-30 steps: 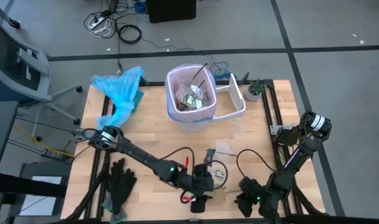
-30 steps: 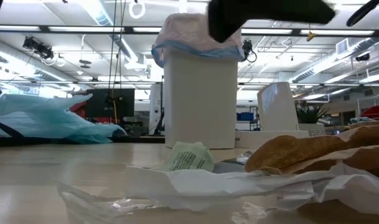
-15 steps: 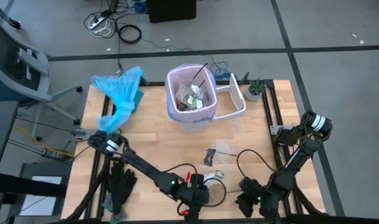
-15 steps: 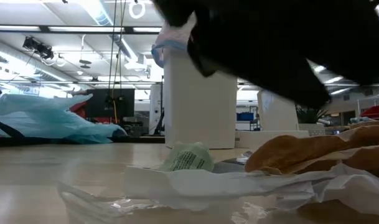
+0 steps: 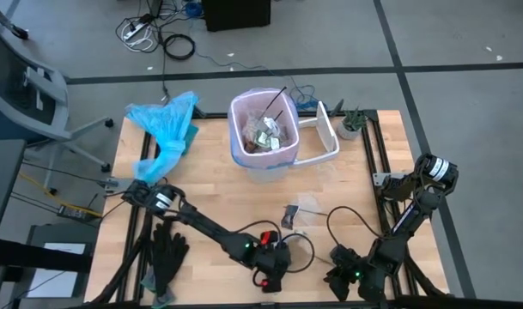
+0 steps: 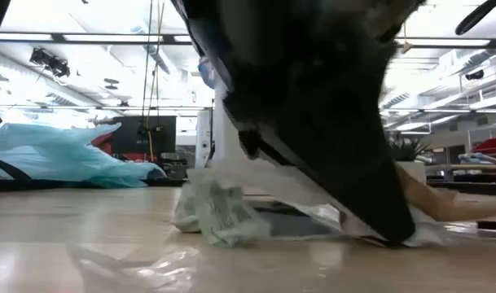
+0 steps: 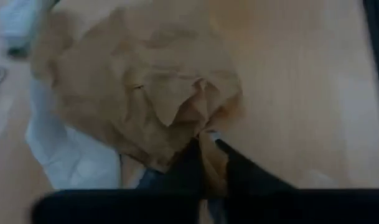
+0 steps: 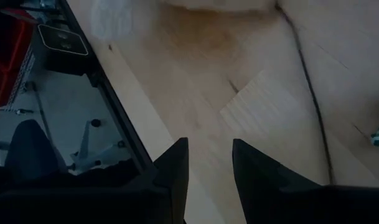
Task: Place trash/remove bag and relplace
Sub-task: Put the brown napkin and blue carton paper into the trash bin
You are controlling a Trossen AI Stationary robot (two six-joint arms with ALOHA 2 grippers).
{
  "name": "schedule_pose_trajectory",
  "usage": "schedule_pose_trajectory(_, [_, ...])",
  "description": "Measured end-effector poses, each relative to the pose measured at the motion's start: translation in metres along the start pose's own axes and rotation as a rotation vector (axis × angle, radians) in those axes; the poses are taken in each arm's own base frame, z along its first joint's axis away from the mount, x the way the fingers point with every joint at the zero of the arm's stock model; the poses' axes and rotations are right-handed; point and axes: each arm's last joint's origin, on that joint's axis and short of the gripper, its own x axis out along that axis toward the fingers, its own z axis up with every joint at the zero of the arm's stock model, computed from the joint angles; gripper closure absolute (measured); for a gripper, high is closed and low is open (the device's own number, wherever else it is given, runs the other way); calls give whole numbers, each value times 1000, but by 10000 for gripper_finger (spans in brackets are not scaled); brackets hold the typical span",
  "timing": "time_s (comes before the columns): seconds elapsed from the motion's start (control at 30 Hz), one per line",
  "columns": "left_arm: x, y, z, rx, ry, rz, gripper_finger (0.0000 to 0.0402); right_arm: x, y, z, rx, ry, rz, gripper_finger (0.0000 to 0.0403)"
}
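Observation:
My left gripper (image 5: 275, 275) is down at the table's near edge, shut on a crumpled piece of brown paper (image 7: 145, 93), part of the trash. White paper (image 7: 71, 155) lies under the brown piece. In the low view the gripper (image 6: 394, 232) stands among the scraps, beside a pale green wrapper (image 6: 217, 213) and clear film (image 6: 133, 262). The white bin (image 5: 263, 136), lined with the pink-lavender bag (image 5: 237, 129), stands at the far middle and holds scraps. My right gripper (image 8: 209, 163) waits open at the near right corner (image 5: 343, 279). My left gripper pinches a crumpled fold at the edge of the brown paper (image 7: 205, 138) between its two fingers. The fingers (image 7: 189, 167) come slanting down from above. The rest of the paper spreads out on the table beyond them.
A light-blue plastic bag (image 5: 167, 127) lies at the far left corner. Black gloves (image 5: 168, 251) lie at the near left. A white lid (image 5: 323, 139) and a small plant (image 5: 351, 124) sit right of the bin. A dark wrapper (image 5: 290, 215) and clear film (image 5: 309, 204) lie mid-table.
My left gripper has come down onto the scraps at the table's near edge, tipping more steeply. The scraps have shifted: in the low view the green wrapper has slid left, the white paper is drawn up against the gripper, and the brown heap now lies lower.

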Motion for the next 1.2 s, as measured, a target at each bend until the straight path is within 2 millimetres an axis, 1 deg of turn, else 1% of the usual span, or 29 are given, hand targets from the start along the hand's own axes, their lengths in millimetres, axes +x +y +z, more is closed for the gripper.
schedule_pose_trajectory(0.03, [-4,0,3,0,4,-15,382,0,0,0,0,0,0,292])
schedule_pose_trajectory(0.1, [-17,-1,12,7,9,-38,387,0,0,0,0,-1,1,292])
schedule_pose_trajectory(0.2, [-43,-2,28,65,22,-58,392,0,0,0,0,-1,1,292])
schedule_pose_trajectory(0.33, [-81,2,48,132,74,-37,396,0,0,0,0,-2,0,292])
schedule_pose_trajectory(0.43, [-112,7,66,152,72,-30,397,0,0,0,-5,-2,-2,292])
schedule_pose_trajectory(0.57, [-144,18,90,167,54,19,397,0,0,0,-10,-2,-3,292])
schedule_pose_trajectory(0.73, [-189,32,119,207,-39,106,397,0,0,0,-10,-9,-2,292])
schedule_pose_trajectory(0.83, [-211,48,129,222,-111,146,397,0,0,0,-10,-10,-2,292])
schedule_pose_trajectory(0.87, [-217,55,130,223,-114,171,397,0,0,0,-10,-10,-1,292])
schedule_pose_trajectory(1.1, [-281,104,141,149,-224,304,396,0,0,1,-12,-22,1,292])
schedule_pose_trajectory(1.2, [-303,124,145,135,-279,383,396,0,0,1,-15,-31,2,292])
